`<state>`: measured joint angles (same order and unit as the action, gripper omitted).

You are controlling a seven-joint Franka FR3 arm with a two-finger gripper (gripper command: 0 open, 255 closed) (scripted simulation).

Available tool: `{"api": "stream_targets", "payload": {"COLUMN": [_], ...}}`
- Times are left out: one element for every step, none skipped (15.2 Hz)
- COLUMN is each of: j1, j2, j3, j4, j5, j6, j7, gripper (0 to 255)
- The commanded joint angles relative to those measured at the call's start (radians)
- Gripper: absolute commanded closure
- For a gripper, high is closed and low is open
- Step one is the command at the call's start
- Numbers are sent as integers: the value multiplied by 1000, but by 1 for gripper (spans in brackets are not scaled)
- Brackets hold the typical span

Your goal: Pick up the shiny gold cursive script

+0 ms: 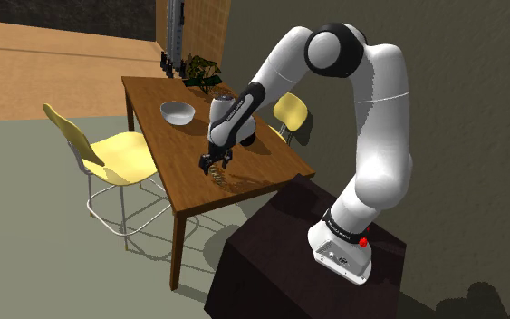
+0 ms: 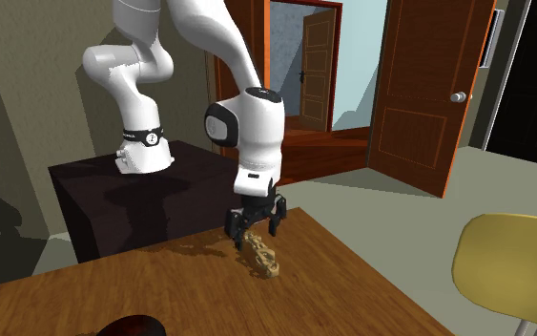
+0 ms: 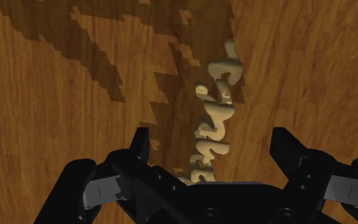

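Hand (image 2: 255,225) points straight down, fingers (image 3: 140,145) spread wide astride the gold script (image 2: 263,255) on the wooden surface (image 2: 352,286), gripping nothing.

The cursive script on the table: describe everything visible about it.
The cursive script is a tan-gold strip of joined, rounded letters with a dull sheen; its material is unclear. It lies flat on the wooden table. One end sits inside the open pincer, with a finger on each side and neither touching it.
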<state>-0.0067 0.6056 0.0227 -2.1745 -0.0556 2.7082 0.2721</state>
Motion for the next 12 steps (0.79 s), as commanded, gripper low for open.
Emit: {"api": "stream_targets", "payload": {"j1": [3, 3, 3, 2, 2, 2, 2, 2, 2, 2, 2, 3], "j2": [16, 16, 14, 14, 14, 14, 14, 14, 14, 14, 14, 16], "j3": [-1, -1, -1, -1, -1, -1, -1, -1, -1, -1, -1, -1], "j4": [6, 6, 4, 3, 3, 3, 3, 3, 3, 3, 3, 6], "j5": [-1, -1, -1, -1, -1, -1, -1, -1, -1, -1, -1, -1], "j6": [10, 10, 10, 11, 11, 11, 11, 11, 11, 11, 11, 10], "j7": [3, 3, 3, 3, 3, 3, 3, 3, 3, 3, 3, 3], "gripper": [0, 0, 255, 255, 255, 255, 255, 255, 255, 255, 255, 255]}}
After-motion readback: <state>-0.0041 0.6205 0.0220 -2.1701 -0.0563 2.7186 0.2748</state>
